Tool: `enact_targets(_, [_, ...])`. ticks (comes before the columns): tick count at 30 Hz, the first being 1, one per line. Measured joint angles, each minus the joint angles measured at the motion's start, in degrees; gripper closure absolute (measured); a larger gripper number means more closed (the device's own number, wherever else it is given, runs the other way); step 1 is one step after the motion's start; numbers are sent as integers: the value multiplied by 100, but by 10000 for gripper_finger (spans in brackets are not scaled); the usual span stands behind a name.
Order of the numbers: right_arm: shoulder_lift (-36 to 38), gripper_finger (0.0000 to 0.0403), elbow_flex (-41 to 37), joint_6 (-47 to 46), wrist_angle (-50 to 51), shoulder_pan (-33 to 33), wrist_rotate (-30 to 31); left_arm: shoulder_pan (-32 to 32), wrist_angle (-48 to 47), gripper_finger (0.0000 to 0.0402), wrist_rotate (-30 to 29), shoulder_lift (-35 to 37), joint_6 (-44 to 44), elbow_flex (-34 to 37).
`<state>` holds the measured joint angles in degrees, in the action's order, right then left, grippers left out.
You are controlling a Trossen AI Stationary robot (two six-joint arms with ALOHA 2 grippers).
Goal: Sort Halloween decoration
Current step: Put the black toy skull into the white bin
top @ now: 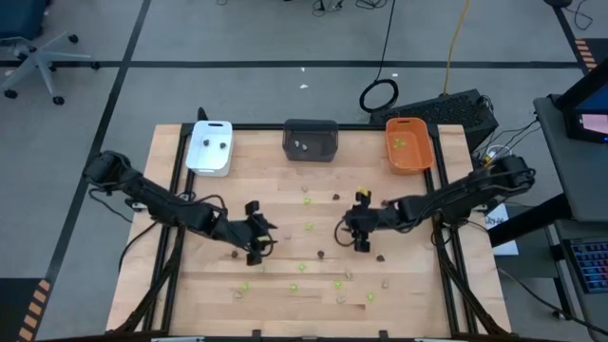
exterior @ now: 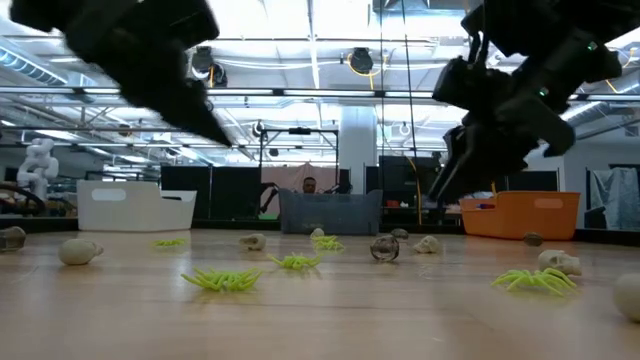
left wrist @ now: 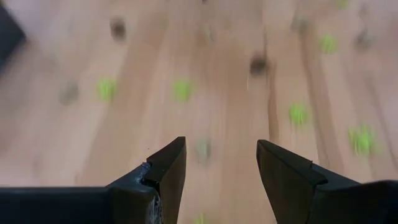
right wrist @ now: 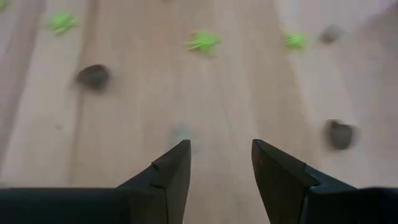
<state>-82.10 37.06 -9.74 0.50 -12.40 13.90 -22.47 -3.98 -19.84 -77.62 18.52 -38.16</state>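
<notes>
Three trays sit along the far edge of your wooden table (top: 418,285): a white tray (top: 210,147) on the left, a dark grey tray (top: 312,140) in the middle and an orange tray (top: 408,144) on the right. You have small decorations (top: 308,227) scattered over the middle and near part of the boards: lime green spiders (exterior: 222,281), pale skulls (exterior: 79,251) and dark brown-black bits (right wrist: 93,76). A few pieces already lie in each tray.

Your left gripper (top: 256,245) hangs over the table left of centre, its fingers (left wrist: 166,168) spread apart with nothing between them, only bare wood and blurred pieces beyond. Your right gripper (top: 360,234) hangs right of centre, facing the left one. Its fingers (right wrist: 171,174) also stand apart and hold nothing; a pale piece (right wrist: 180,132) lies on the wood just ahead of them.
</notes>
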Motion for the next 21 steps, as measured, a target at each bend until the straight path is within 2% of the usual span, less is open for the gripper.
enact_targets(4, [-222, 248, 0, -113, -316, -257, -49, -462, -1654, 206, -4, 0, 1231, -323])
enact_targets(8, [-260, 248, 0, -157, -640, -403, -49, -1111, -2681, 206, -17, 0, 2163, -550])
enact_targets(15, [-260, 248, 0, -154, -945, -460, -47, -2167, -3263, 206, -26, -35, 2720, -587])
enact_targets(21, [-260, 248, 0, -155, -961, -460, -42, -2654, -3394, 206, -300, -326, 2831, -420])
